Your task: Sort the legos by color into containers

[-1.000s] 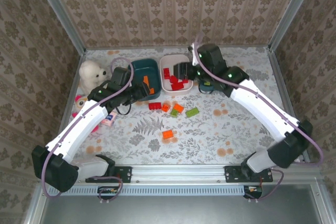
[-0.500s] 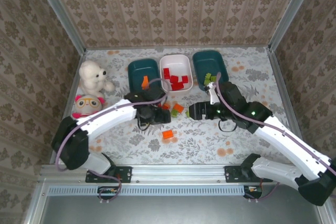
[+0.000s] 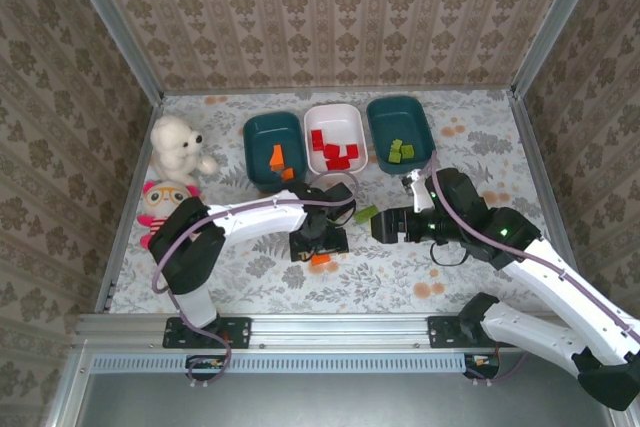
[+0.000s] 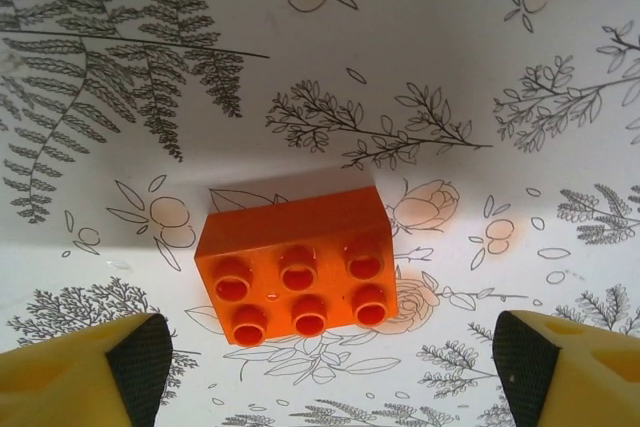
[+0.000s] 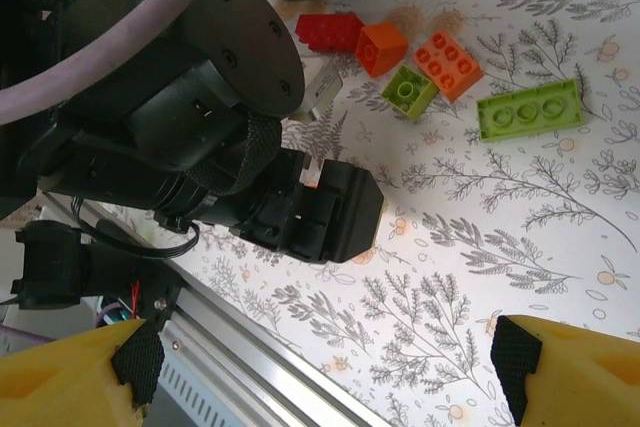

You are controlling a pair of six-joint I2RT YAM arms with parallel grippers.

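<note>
My left hand (image 4: 330, 367) stands wide open with nothing in it, its two yellow fingertips cut off at the lower corners of the wrist view. One orange six-stud plastic brick (image 4: 295, 267) lies flat on the floral-printed surface (image 4: 480, 67) just ahead of the gap, touching neither finger. From above, that brick is half hidden under the hand. My right hand (image 5: 328, 365) is likewise spread and empty above the surface, and the left arm's black wrist housing (image 5: 190, 117) blocks much of its view. Past the housing I count five loose bricks close together: one red brick (image 5: 328, 30), two smaller orange bricks (image 5: 448, 57) and two light green bricks (image 5: 528, 109), one of them long with three studs. Along the far side stand three shallow plastic tubs in a row. The left dark teal tub (image 3: 265, 132) holds two orange pieces (image 3: 276, 155). The white middle tub (image 3: 333, 108) holds a red pile (image 3: 335, 152) that I cannot count surely. The right dark teal tub (image 3: 395, 117) holds green pieces (image 3: 400, 150), at least two.
</note>
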